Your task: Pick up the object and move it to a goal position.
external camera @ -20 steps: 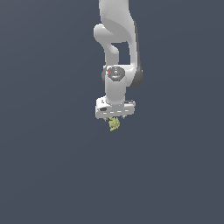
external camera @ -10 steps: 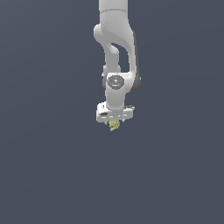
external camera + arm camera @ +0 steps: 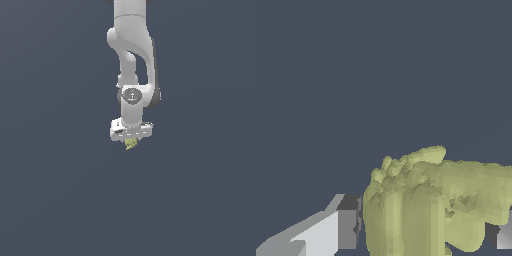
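Observation:
The object (image 3: 131,144) is a small yellow-green lumpy clump, lying just under the white arm's hand in the exterior view. My gripper (image 3: 131,142) is shut on it, and only the lower lobes of the clump stick out below the hand. In the wrist view the object (image 3: 431,200) fills the space between the two fingers (image 3: 347,227), one pad on each side of it. The clump still rests on the dark ground.
Only a plain dark grey-blue ground (image 3: 50,200) lies around and below the arm. The white arm (image 3: 132,60) rises straight out of the exterior view's top edge.
The clump has stayed at nearly the same spot. The fingers have closed in on the clump.

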`<state>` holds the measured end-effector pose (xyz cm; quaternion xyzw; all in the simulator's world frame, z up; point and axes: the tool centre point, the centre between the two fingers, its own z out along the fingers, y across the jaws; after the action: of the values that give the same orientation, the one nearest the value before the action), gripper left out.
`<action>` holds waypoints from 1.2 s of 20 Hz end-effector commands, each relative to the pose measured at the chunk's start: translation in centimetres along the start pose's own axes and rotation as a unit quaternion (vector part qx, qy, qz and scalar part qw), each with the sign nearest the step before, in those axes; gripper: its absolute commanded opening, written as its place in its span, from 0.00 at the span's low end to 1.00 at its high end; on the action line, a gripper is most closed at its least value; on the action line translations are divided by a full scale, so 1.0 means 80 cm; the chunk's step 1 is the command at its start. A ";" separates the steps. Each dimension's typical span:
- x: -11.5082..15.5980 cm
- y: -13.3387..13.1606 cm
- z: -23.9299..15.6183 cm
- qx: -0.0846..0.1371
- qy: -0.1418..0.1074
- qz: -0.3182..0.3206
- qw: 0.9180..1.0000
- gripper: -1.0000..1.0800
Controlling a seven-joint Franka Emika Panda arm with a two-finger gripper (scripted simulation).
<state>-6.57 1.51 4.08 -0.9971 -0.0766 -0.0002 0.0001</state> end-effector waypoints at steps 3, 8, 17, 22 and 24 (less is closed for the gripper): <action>0.000 0.000 0.001 0.000 0.000 0.000 1.000 0.00; 0.001 0.002 -0.003 0.000 0.000 0.000 1.000 0.00; 0.008 0.026 -0.052 0.000 0.000 0.000 1.000 0.00; 0.016 0.050 -0.101 0.000 0.000 0.000 1.000 0.00; 0.019 0.062 -0.125 0.000 0.000 0.000 1.000 0.00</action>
<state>-4.60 -2.46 12.64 -0.9970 -0.0769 -0.0003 0.0003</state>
